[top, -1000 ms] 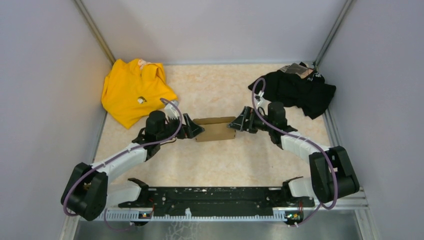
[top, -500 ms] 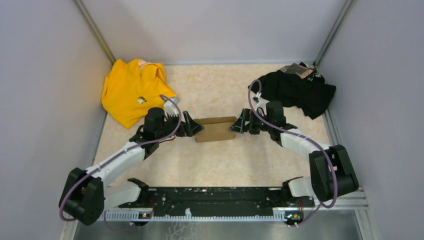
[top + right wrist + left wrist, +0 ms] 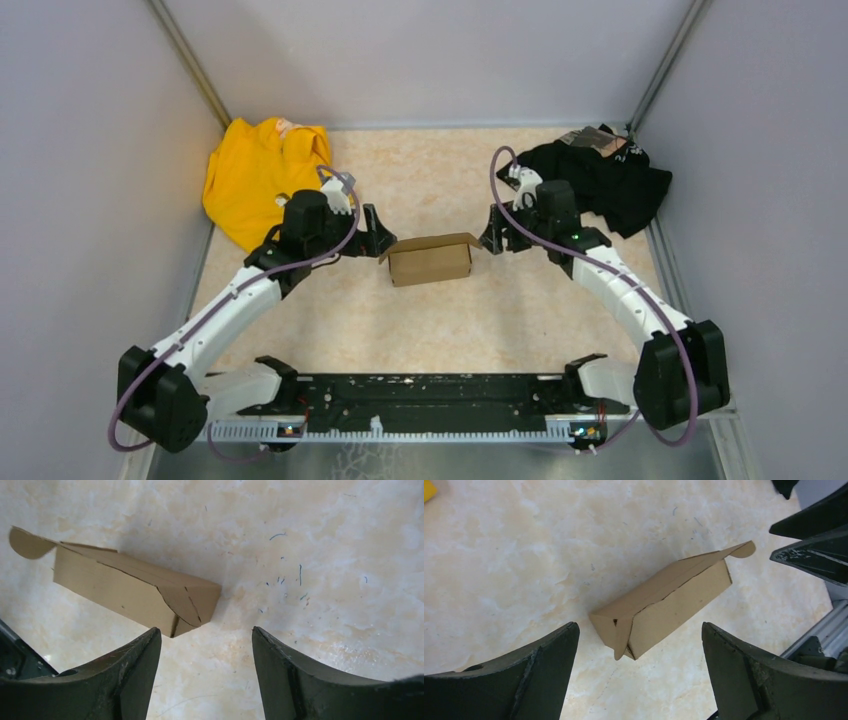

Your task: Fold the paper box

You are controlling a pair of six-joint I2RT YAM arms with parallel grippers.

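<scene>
The paper box (image 3: 430, 260) is a small plain brown carton lying on the marbled table between my two grippers. Its top lid stands slightly ajar, with a rounded tab sticking out at one end. It also shows in the left wrist view (image 3: 664, 607) and in the right wrist view (image 3: 125, 587). My left gripper (image 3: 378, 236) is open and empty, just left of the box and apart from it; in its wrist view (image 3: 639, 630) the box lies beyond the fingertips. My right gripper (image 3: 492, 235) is open and empty, just right of the box, also seen in its wrist view (image 3: 205, 632).
A crumpled yellow garment (image 3: 262, 180) lies at the back left. A black garment (image 3: 600, 180) lies at the back right. Grey walls close three sides. A black rail (image 3: 430, 395) with the arm bases runs along the near edge.
Both grippers have pulled back and risen away from the ends of the box. The box now stands free with its lid slightly ajar.
</scene>
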